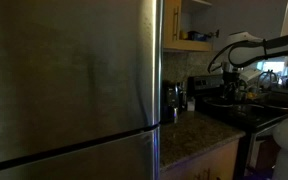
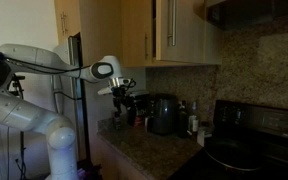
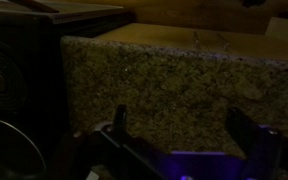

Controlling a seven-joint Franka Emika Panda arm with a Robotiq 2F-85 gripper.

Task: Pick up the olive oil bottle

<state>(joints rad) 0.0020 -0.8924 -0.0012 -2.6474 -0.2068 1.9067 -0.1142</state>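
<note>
Wrist view: gripper (image 3: 179,138) spread wide above the counter.
In an exterior view it hangs over the counter (image 2: 149,148) at centre left, near a black appliance (image 2: 164,115).

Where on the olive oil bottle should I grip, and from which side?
Probably the body below the neck, coming from the counter's front edge: the olive oil bottle seems upright, with the coffee maker beside it and the backsplash behind. Too dim to confirm details.

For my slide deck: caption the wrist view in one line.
Open hand facing a speckled stone surface, with a black appliance at the picture's left edge.
</note>
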